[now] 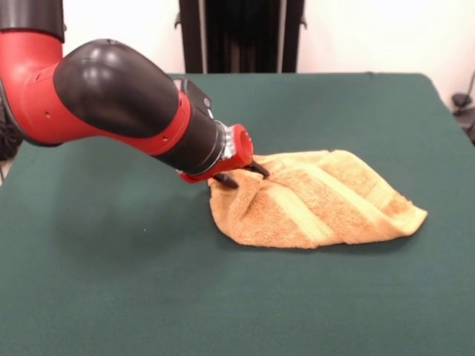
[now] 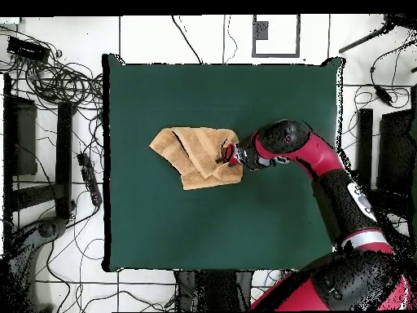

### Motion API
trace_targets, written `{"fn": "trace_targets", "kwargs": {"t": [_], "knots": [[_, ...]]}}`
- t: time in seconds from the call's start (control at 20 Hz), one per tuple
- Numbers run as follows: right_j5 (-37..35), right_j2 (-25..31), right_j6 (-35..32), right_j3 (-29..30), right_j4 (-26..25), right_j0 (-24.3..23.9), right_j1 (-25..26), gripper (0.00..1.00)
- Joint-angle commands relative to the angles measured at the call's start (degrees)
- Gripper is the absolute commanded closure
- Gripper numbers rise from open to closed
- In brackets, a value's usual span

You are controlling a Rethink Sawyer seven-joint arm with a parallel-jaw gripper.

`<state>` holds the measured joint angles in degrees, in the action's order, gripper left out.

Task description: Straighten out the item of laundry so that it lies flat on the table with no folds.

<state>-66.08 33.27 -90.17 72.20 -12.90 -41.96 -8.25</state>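
The golden-orange towel lies right of the middle of the dark green table. It is folded over on itself, with pale woven bands running diagonally across it. My gripper is low at the towel's left edge, its two black fingertips spread apart and touching the cloth there. In the overhead view the towel lies a little above the middle of the table, with the gripper at its right edge. No white tag shows on the towel.
My red and black arm reaches in from the upper left, over the table's left half. The black pedestal stands behind the far edge. Cables and black stands lie on the floor beside the table.
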Motion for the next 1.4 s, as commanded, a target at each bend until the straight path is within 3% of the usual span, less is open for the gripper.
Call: {"fn": "trace_targets", "kwargs": {"t": [0.05,0.6,1.15,1.4], "knots": [[-1.21,-0.67,19.28,-6.86,-10.07,-0.8,-0.76,0.0],[-6.08,0.34,20.94,-8.6,-13.02,-1.79,-2.86,0.0],[-15.79,6.09,6.58,-1.07,3.8,-3.85,-3.73,0.0],[-16.56,5.34,6.58,-0.96,5.49,-2.99,-4.21,0.0]]}}
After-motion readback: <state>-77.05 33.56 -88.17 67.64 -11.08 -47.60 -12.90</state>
